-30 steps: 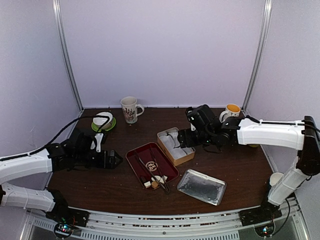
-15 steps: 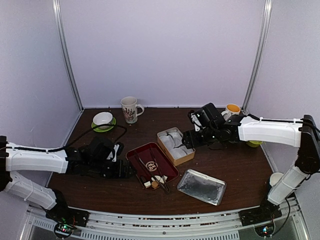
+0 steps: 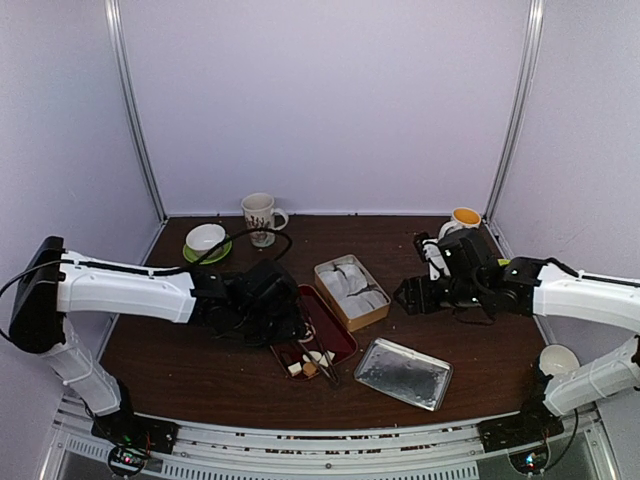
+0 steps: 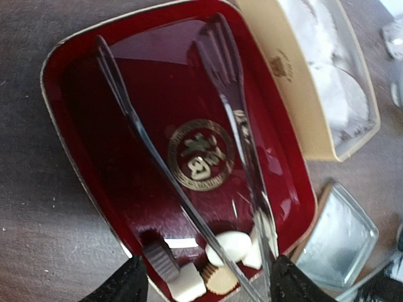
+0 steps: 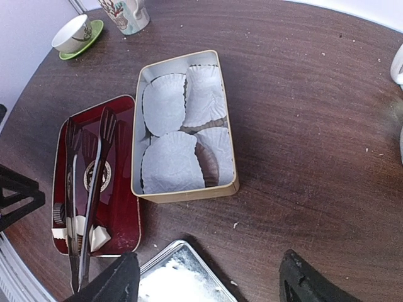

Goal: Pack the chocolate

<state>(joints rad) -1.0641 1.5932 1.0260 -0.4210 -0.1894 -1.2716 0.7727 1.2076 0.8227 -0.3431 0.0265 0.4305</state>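
The chocolate pieces (image 4: 230,245), cream-white and light brown, lie at the near end of the red tray (image 4: 94,163), under the metal tongs (image 4: 233,126). They also show in the top view (image 3: 310,363) and the right wrist view (image 5: 96,236). My left gripper (image 4: 208,288) is open and empty, hovering just above the pieces; in the top view it (image 3: 288,330) is over the tray's left side. The tan tin (image 5: 182,189), lined with white paper liners (image 5: 170,163), stands right of the tray. My right gripper (image 5: 208,286) is open and empty, to the right of the tin (image 3: 350,292).
The tin's silver lid (image 3: 403,373) lies at the front, right of the tray. A patterned mug (image 3: 260,218) and a white bowl on a green saucer (image 3: 206,240) stand at the back left. An orange-filled cup (image 3: 463,220) is at the back right, a white cup (image 3: 553,358) at the right edge.
My left arm has swung right from the table's left side to over the red tray. My right arm has drawn back from the tin toward the right.
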